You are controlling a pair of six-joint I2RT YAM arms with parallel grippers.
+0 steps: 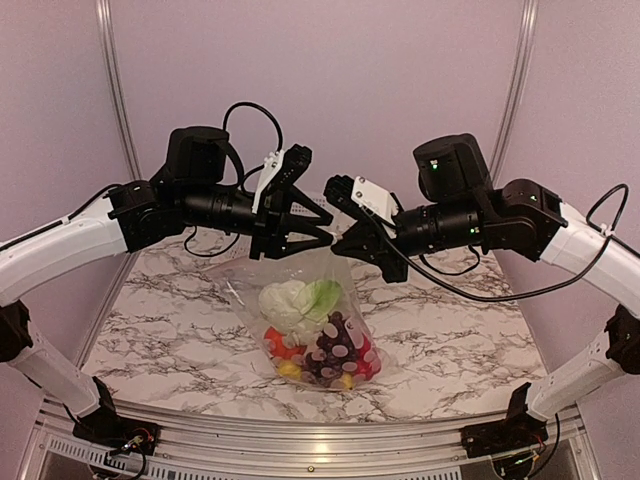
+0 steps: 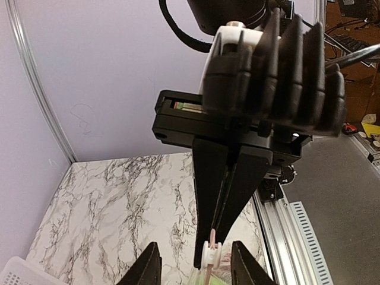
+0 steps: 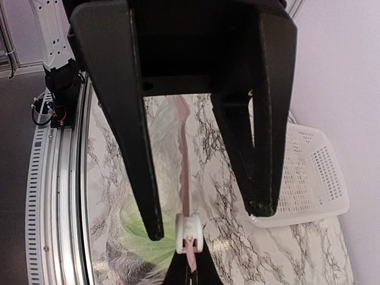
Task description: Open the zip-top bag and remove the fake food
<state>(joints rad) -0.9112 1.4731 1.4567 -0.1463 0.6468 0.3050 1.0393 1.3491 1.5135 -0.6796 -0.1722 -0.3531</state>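
Seen from overhead, your two arms reach in from either side with forearms roughly level and meet above the middle of the bench, wrists turned towards each other. The left gripper points across the centre. Its fingers stand spread, one on each side of the pinkish zip strip, and one tip lies just beside the white slider without visibly gripping it. The right gripper has its fingers pressed together, pinching that strip right at the slider, and so holds the top edge of the zip-top bag. The bag hangs below the two grippers. The fake food is bunched in its lower part: white-green cabbage uppermost, dark purple grapes beneath, with red, orange and yellow pieces around them. You cannot tell from above whether the bag's bottom rests on the bench or hangs clear, nor whether the zip is parted. In the left wrist view the left fingers are cut off by the lower edge. In the right wrist view the right fingers show only as a dark sliver at the bottom. A white perforated basket stands on the bench and shows partly hidden from overhead and also in the wrist views, partly cut off in the left one.
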